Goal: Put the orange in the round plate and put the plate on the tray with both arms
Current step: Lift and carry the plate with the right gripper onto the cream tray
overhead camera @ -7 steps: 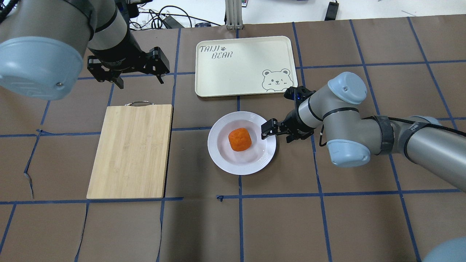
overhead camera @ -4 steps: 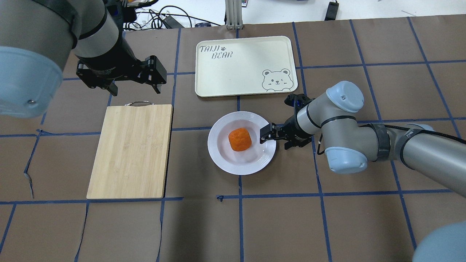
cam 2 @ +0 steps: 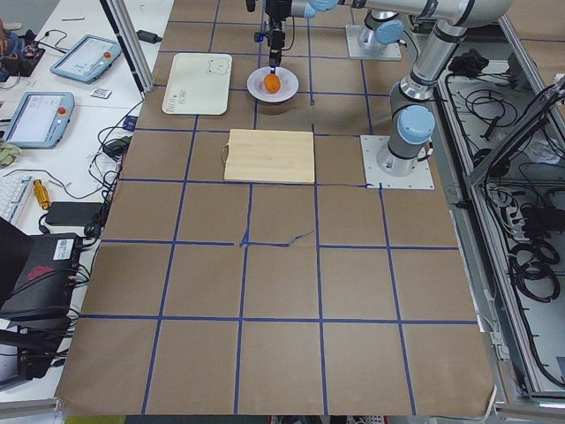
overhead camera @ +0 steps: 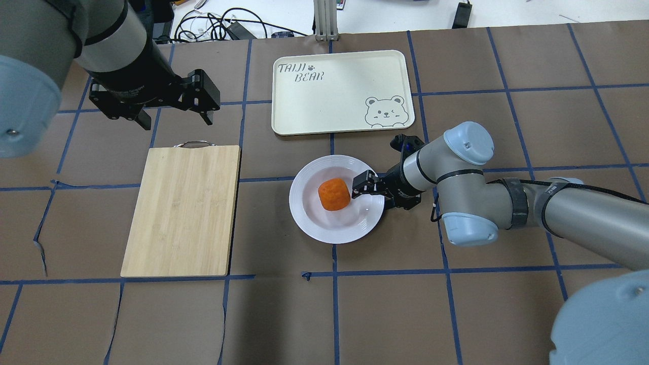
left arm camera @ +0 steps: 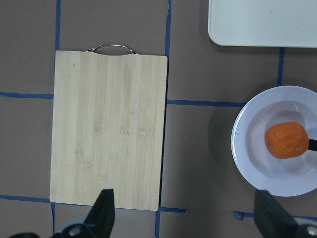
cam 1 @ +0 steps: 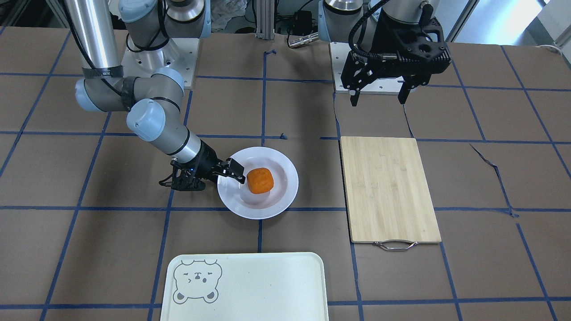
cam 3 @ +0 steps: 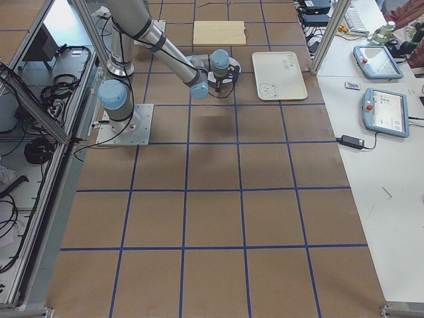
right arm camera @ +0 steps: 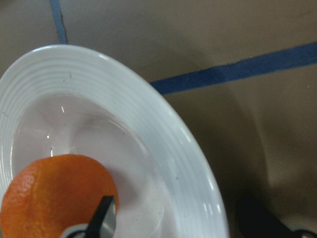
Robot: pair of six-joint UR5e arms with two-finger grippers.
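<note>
White round plate [overhead camera: 324, 230] mid-desk [overhead camera: 456, 304], orange [overhead camera: 334, 194] in its sunken centre, roundish, no clear long axis. Just beyond, apart: tray [overhead camera: 339, 101], long side crosswise. Alongside, bamboo cutting board [overhead camera: 182, 210]. Low and tilted steeply down, right gripper [overhead camera: 371, 194] parted astride the plate's rim, clamping nothing. Raised past the board's handle, left gripper [overhead camera: 176, 121] spread wide, empty.

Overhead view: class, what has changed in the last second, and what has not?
The right gripper slid left over the rim of the plate, toward the orange, open and straddling that rim. The left gripper drew away to the left, open. The plate, orange, tray and cutting board stayed put.
</note>
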